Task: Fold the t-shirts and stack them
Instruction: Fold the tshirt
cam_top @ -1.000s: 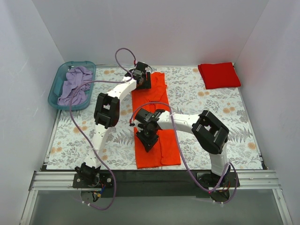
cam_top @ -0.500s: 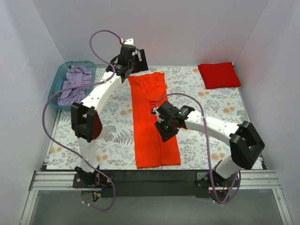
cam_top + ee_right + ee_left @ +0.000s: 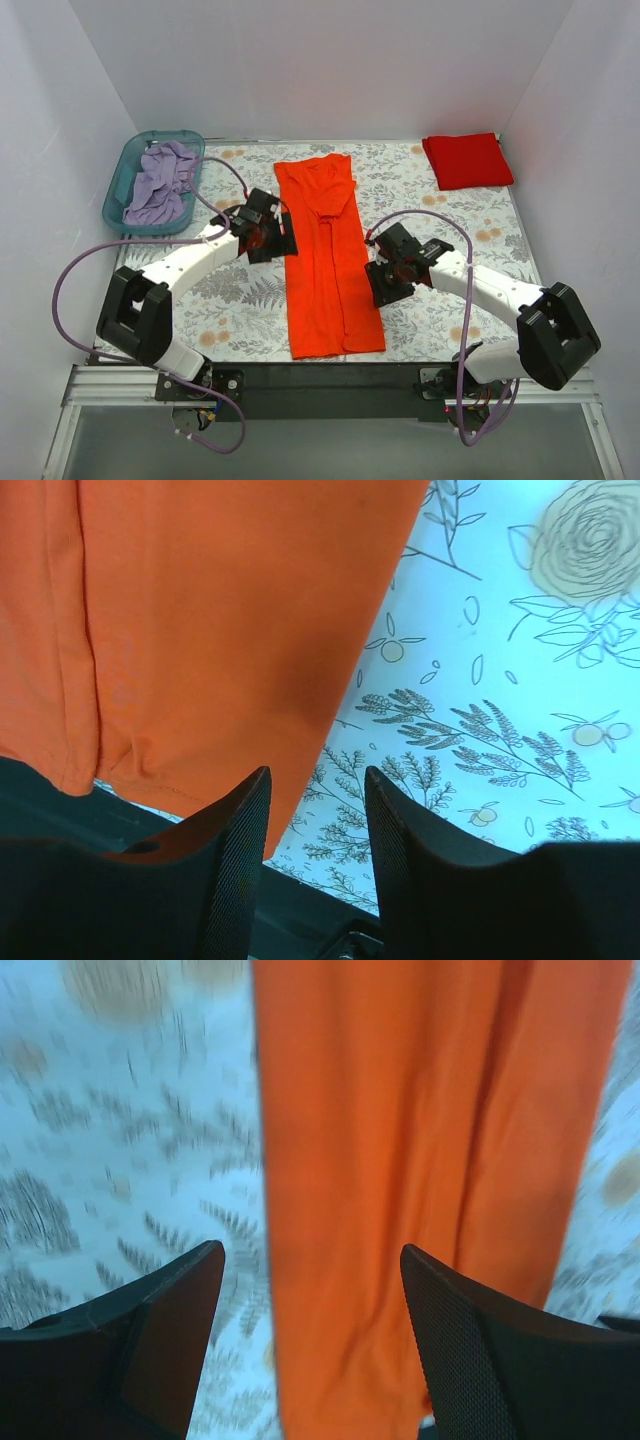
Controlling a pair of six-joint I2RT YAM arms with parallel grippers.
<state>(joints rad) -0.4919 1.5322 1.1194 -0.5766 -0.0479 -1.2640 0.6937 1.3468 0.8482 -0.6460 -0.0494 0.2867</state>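
Top external: floral tablecloth [image 3: 440, 215], white walls [image 3: 330, 70]

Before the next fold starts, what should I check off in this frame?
1. Left tool open: ok, jaws apart, straddling the orange shirt's left edge.
2. Right tool open: ok, jaws straddle its right edge.
3. Both tools empty: ok.
4. The orange shirt lies as a long flat strip: ok.
5. Red shirt folded, apart in the far right corner: ok.
6. Tools touching the cloth: cannot tell.
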